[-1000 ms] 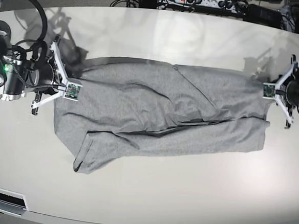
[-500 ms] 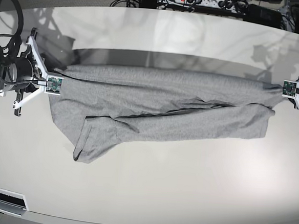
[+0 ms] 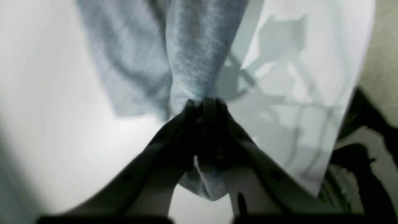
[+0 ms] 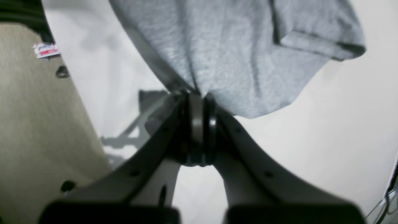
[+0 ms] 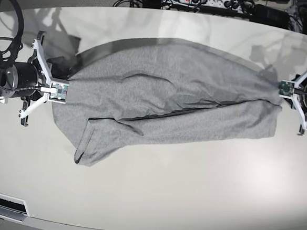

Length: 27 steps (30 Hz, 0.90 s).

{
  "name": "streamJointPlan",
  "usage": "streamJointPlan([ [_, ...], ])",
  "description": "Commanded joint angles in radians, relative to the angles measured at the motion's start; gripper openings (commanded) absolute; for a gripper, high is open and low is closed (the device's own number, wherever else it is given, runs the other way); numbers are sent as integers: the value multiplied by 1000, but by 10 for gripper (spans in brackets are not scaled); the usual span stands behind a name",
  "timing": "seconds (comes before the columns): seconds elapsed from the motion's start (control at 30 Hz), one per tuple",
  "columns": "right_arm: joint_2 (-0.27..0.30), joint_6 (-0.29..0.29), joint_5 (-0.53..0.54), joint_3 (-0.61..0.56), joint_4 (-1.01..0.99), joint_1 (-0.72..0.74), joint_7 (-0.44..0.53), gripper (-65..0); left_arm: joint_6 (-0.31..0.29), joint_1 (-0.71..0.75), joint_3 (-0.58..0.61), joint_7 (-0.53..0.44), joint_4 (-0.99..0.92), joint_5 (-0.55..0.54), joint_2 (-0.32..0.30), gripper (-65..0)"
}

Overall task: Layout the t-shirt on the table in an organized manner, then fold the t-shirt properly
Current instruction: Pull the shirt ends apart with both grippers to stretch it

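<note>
White table [image 5: 153,199] | both pincers, left [image 5: 279,88], right [image 5: 67,89], clamp t-shirt [image 5: 165,100] ends, arms outstretched

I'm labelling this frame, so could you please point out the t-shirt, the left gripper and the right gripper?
t-shirt [image 5: 165,95]: base view, middle of the grey fabric.
left gripper [image 3: 203,104]: left wrist view, fingertips pinching the cloth.
right gripper [image 4: 197,95]: right wrist view, fingertips clamped on the cloth.

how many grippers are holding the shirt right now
2. The right gripper is clamped on the t-shirt at its end on the base view's left; the left gripper is clamped on the opposite end. Each wrist view shows cloth pinched between closed fingers.
</note>
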Motion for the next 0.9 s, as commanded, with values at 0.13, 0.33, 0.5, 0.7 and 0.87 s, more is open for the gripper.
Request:
streamJointPlan([
  [0.13,15,-2,-79,12,-30,16,83,-650,-1,-16,-13,-10,-46,-8,25,-650],
  [0.33,13,-3,-80,12,-70,24,116,-650,-1,-16,-13,-21,-116,-8,71,-650],
  [0.5,13,-79,-79,12,-70,88,115,-650,-1,-57,-14,-36,-118,-39,71,-650],
  [0.7,12,-55,-79,12,-89,108,120,-650,-1,-102,-14,-36,-145,-61,78,-650],
  [0.87,12,-19,-79,12,-197,108,191,-650,-1,-132,-14,-41,-235,-69,118,-650],
])
